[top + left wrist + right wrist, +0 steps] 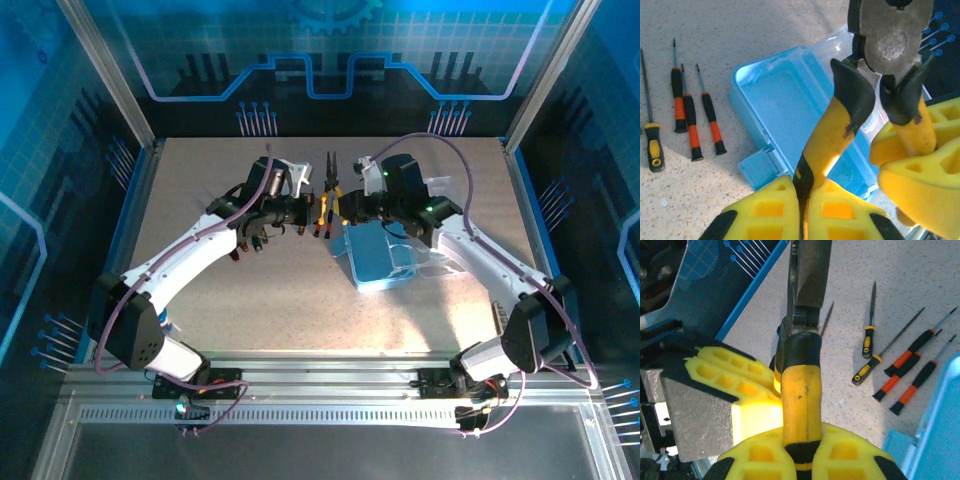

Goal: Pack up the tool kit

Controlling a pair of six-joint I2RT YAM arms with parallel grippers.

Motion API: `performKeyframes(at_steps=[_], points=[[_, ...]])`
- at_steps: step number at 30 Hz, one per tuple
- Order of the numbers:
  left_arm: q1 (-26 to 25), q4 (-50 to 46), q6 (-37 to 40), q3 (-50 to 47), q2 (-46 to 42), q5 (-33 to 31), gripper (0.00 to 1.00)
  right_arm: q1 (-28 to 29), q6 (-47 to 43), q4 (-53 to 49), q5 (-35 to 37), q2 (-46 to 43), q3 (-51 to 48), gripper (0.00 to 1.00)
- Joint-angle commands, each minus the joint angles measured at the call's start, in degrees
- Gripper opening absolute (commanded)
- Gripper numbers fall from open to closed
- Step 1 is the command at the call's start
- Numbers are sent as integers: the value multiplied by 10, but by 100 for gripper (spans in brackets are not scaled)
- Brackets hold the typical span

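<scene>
Screwdrivers lie left of the case (both on table).

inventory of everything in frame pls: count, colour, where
pliers: 1, yellow/black handles, held off the table, one handle in each gripper
case: 1, translucent light blue, open, mid-table
lid: 1, clear, lying beside the case
orange/black screwdrivers: 3, on the table beside the case
yellow/black screwdrivers: 2, on the table next to those
table: 1, speckled beige
left gripper: 1, yellow fingers, shut on the pliers
right gripper: 1, yellow fingers, shut on the pliers
</scene>
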Motion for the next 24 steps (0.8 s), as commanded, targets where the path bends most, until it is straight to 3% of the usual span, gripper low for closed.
performKeyframes(at_steps=[1,3,5,13,24], points=[[15,-47,13,-13,-14,-50,48,-45,-52,-54,25,-47,1,0],[22,-56,19,-21,-25,-67,81,-64,-69,-90,16,-52,3,0],[37,-64,22,-31,-42,-81,99,-84,-90,-129,5,-48,7,0],[105,-141,35,-52,-62,-160,99,-105,-175,-272,-14,43,54,0],[117,-171,15,-65,-5,-207,99,-67,-132,-180,6,137,26,0]])
